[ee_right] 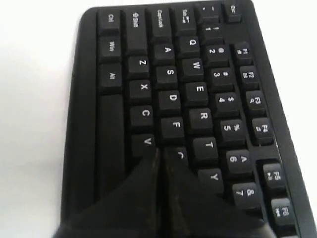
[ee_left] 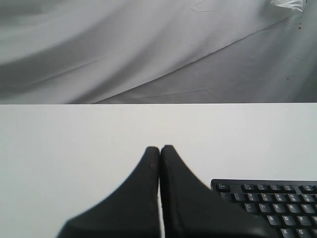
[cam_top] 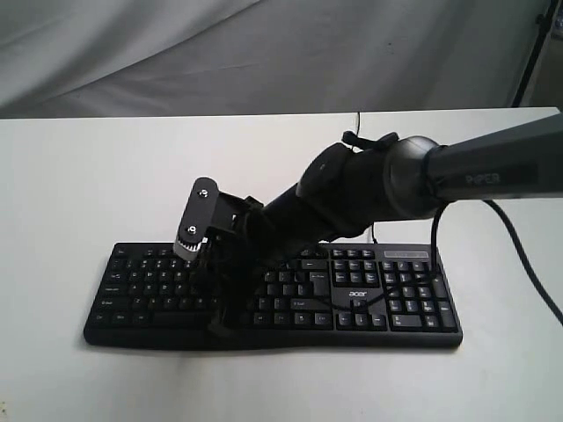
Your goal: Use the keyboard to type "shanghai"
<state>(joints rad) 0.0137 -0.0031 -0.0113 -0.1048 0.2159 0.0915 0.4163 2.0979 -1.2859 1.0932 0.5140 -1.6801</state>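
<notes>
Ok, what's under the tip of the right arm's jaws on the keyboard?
The keyboard: the shut jaws' tip sits over the letter block between the V key and the half-covered G key. Whatever keys lie beneath the jaws, and whether the tip touches one, is hidden.

The right claw point(ee_right: 161, 151) is over the keyboard's point(cam_top: 405, 303) left half.

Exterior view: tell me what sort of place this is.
Probably a robot test bench or lab setup, not an office: a plain white table, a grey cloth backdrop draped behind it, and a keyboard with a robot arm reaching over it.
</notes>
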